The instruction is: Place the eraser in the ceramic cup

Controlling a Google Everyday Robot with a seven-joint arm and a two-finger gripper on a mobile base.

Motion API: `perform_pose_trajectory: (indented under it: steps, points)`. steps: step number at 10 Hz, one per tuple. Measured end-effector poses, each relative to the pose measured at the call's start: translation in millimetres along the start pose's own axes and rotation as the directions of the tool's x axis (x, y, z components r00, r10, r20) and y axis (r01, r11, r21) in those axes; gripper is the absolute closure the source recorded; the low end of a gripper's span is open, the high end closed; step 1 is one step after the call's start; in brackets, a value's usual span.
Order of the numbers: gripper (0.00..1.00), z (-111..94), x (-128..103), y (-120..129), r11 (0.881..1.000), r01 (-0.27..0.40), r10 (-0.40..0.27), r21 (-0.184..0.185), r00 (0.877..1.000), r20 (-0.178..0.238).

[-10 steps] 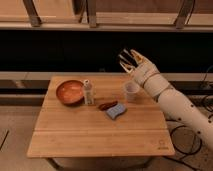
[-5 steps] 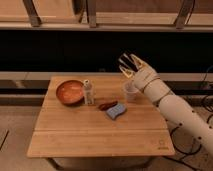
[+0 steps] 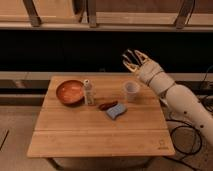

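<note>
The ceramic cup (image 3: 131,91) is small, whitish and round, and stands upright on the wooden table (image 3: 100,135) at the back right. My gripper (image 3: 133,58) hangs in the air above and slightly behind the cup, at the end of the white arm (image 3: 180,100) that comes in from the right. A dark shape shows at the gripper's tip, but I cannot tell whether it is the black eraser. No eraser shows on the table.
An orange-brown bowl (image 3: 70,92) sits at the back left, with a slim pale bottle (image 3: 88,92) beside it. A flat reddish-brown object (image 3: 106,105) and a light-blue spongy pad (image 3: 116,111) lie left-front of the cup. Cables (image 3: 187,137) lie on the floor at the right.
The gripper dipped a little lower, then came back up and slightly right. It stays above the cup. Nothing on the table has moved.
</note>
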Motion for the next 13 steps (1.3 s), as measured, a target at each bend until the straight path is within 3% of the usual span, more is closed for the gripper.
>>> perform_pose_trajectory:
  steps: [2,4,6,9,13]
  points:
    - [1.00,-3,18,-20,1.000,-0.023,0.023,0.005,1.000,-0.019]
    - [1.00,-6,52,-34,0.999,-0.049,0.049,-0.007,0.996,-0.080]
    - [1.00,-8,82,-20,0.993,-0.108,0.102,-0.043,0.987,-0.124]
    - [1.00,-11,104,7,0.977,-0.199,0.186,-0.083,0.972,-0.143]
    - [1.00,-11,107,12,0.972,-0.215,0.201,-0.091,0.969,-0.143]
